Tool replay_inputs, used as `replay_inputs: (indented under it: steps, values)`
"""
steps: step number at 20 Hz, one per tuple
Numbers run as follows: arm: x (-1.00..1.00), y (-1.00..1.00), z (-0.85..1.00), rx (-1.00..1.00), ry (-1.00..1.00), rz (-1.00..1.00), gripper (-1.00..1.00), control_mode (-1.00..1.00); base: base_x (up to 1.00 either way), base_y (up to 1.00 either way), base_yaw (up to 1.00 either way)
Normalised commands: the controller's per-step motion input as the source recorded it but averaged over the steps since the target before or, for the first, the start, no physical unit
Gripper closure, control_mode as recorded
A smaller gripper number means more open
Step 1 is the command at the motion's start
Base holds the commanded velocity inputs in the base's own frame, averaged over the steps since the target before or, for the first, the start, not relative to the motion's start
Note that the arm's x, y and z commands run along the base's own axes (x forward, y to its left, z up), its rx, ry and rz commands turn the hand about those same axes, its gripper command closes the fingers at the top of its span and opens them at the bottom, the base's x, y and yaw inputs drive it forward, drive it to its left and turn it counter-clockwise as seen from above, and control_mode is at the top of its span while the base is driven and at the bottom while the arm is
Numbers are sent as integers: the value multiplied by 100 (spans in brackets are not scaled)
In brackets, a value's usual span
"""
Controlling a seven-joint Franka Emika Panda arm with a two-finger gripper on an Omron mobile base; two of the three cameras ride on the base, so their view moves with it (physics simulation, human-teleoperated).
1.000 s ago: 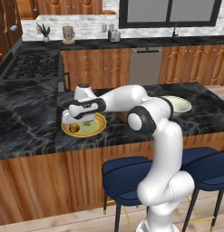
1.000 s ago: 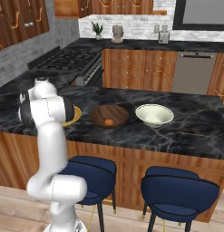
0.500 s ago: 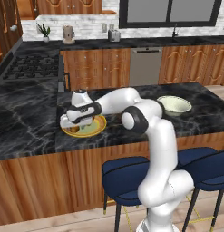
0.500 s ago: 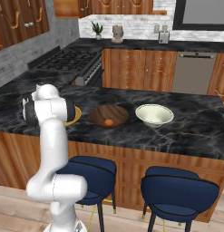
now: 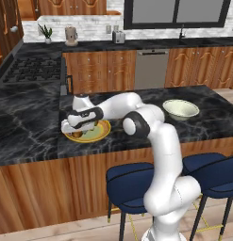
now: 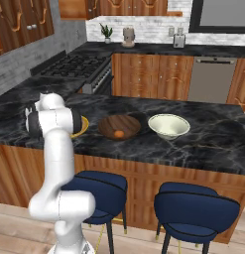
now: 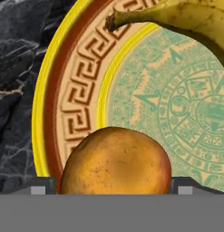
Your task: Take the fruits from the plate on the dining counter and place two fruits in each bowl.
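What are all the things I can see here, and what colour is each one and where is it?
Plate: one, yellow rim with pale green centre, on the dining counter.
Banana: one, yellow, on the plate.
Brownish-orange fruit: one, on the plate, right in front of the gripper.
Orange fruit: one, inside the wooden bowl.
Wooden bowl: one, dark brown, middle of the counter.
Cream bowl: one, pale, beside the wooden bowl.
Stools: two, dark blue, under the counter.
Potted plant: one, green, on the back counter.
Gripper: one, white with dark fingers, open, low over the plate.
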Motion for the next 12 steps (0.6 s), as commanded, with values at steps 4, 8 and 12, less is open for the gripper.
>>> replay_inputs:
  steps: [4,8,12]
  values:
    - [0,0,-4,0,0,0,100,-100,0,0,0]
    - [-3,-11,7,0,0,0,100,-100,0,0,0]
    - [-48,-71,43,0,0,0,100,-100,0,0,0]
